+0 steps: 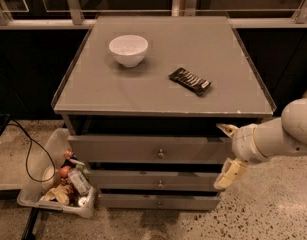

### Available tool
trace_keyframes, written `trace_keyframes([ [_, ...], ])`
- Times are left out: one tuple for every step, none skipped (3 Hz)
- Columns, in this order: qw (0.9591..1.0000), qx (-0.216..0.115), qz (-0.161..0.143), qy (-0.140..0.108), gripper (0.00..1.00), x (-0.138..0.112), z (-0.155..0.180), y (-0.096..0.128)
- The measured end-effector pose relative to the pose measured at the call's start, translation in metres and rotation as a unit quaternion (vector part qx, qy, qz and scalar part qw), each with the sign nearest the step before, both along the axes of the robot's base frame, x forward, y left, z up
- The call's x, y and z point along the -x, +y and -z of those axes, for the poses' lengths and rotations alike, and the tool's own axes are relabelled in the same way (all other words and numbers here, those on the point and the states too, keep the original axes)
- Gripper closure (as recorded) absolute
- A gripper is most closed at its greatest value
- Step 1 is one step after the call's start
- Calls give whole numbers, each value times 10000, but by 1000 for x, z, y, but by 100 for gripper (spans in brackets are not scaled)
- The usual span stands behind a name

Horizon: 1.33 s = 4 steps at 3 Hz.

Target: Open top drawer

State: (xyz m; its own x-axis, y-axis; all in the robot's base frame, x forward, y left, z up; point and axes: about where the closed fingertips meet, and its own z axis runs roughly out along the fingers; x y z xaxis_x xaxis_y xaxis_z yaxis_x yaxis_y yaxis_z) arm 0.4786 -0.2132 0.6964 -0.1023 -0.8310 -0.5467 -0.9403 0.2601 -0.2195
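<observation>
Jutting grey top drawer [118,149], pincer [228,152] at its end

Cabinet top [143,91]: white bowl [128,49], dark wrapper [190,81]; gripper [228,152] below right edge.

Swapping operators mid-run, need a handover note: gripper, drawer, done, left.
Gripper: open, at the right end of the wide grey flat-fronted top drawer, fingers one above the other, away from its small round metal knob.
Done: drawer looks slightly out, dark gap above its front.
Left: pull it fully open.
On the cabinet top: white round bowl, dark wrapped bar.
</observation>
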Motion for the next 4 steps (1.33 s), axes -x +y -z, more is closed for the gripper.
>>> trace_keyframes([
  [10000,-45,-36,20,0,-10,15,4],
  [10000,-74,-60,6,0,-18,26,6],
  [9999,-91,-78,-69,0,-29,33,8],
  [9998,-161,-77,-73,0,-51,53,12],
])
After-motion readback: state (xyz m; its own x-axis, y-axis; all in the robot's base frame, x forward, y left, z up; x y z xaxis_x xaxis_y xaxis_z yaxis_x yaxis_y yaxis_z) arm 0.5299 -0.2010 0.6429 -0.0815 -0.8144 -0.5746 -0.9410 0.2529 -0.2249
